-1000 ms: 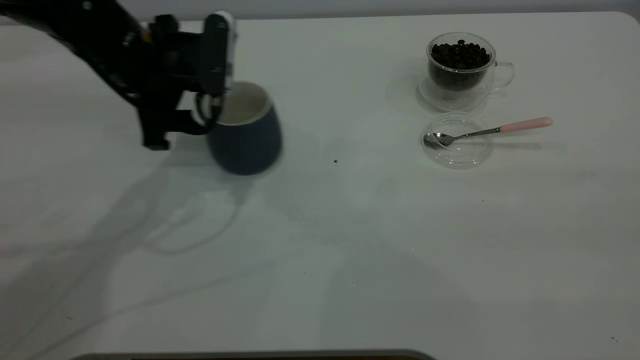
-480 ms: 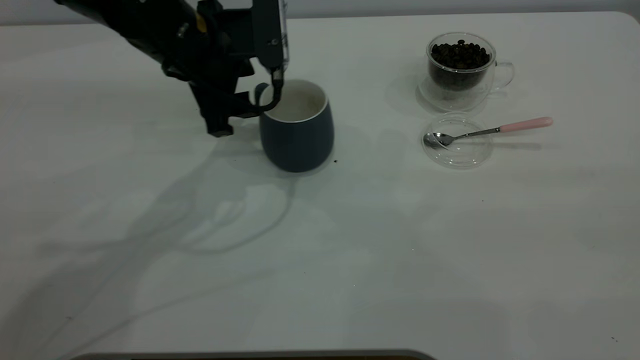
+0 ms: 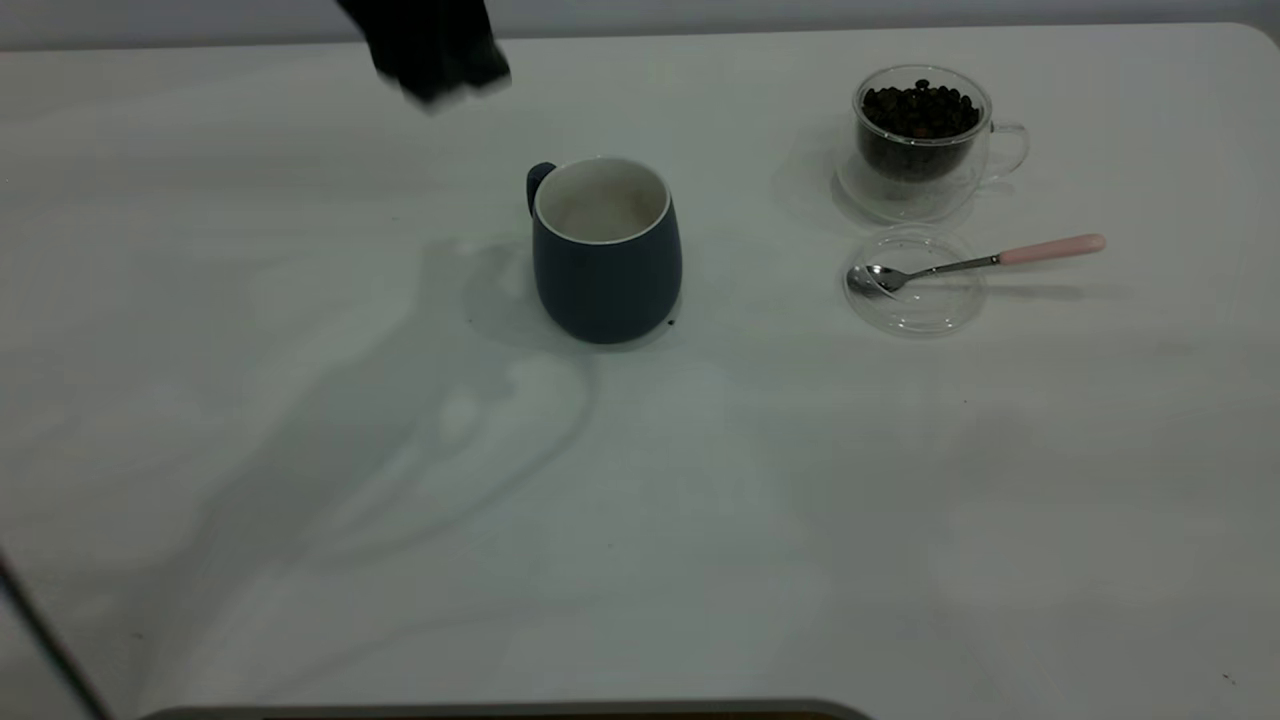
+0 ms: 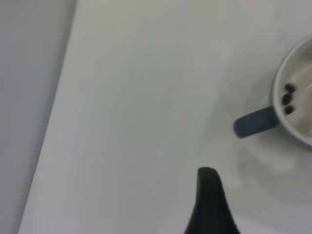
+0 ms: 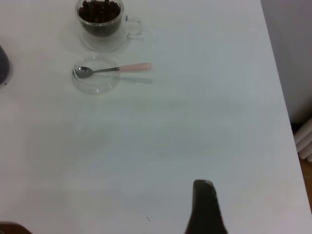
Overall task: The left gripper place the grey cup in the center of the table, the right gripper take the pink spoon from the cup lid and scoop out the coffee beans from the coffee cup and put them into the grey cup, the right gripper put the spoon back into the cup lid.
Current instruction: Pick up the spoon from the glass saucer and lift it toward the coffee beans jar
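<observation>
Exterior view: the grey cup (image 3: pixel 607 255) is standing upright near the middle of the tabletop (image 3: pixel 640 500). At upper right, the coffee cup (image 3: pixel 922 135) is holding the coffee beans (image 3: pixel 920 110); just below, the pink spoon (image 3: pixel 975 262) is lying across the cup lid (image 3: pixel 913 280). The left gripper (image 3: pixel 435 50) is hanging blurred at top left.

Left wrist view: the grey cup (image 4: pixel 297 105) is sitting at the right edge; I cannot tell how the jaws are set.

Right wrist view: the right gripper (image 5: pixel 204 207) is showing one dark tip at bottom centre, jaws' state unclear.

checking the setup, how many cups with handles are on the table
2. The rounded dark blue-grey ceramic mug stands near the centre of the white table. The small clear glass cup of coffee beans stands toward the far right, just behind the clear lid. None seem hidden.
</observation>
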`<move>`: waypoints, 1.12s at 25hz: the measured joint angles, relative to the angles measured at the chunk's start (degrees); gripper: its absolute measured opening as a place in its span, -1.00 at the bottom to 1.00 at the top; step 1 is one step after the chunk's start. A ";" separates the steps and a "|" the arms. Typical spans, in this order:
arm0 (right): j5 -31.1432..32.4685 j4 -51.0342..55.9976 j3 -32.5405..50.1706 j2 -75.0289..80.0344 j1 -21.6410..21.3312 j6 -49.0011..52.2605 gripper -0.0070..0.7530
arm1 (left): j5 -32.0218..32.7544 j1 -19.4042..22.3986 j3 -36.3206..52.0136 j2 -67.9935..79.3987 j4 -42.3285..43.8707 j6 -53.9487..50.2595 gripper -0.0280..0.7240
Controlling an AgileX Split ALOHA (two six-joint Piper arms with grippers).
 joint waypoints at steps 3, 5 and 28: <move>0.00 0.00 0.00 0.00 0.00 0.00 0.56 | 8.49 0.00 0.00 -9.75 -4.59 -3.39 0.63; 0.00 0.00 0.00 0.00 0.00 0.00 0.56 | 14.28 0.00 0.00 -17.54 -5.04 -7.60 0.63; 0.00 0.00 0.00 0.00 0.00 0.00 0.56 | 60.83 0.00 3.03 -76.33 9.96 -44.26 0.63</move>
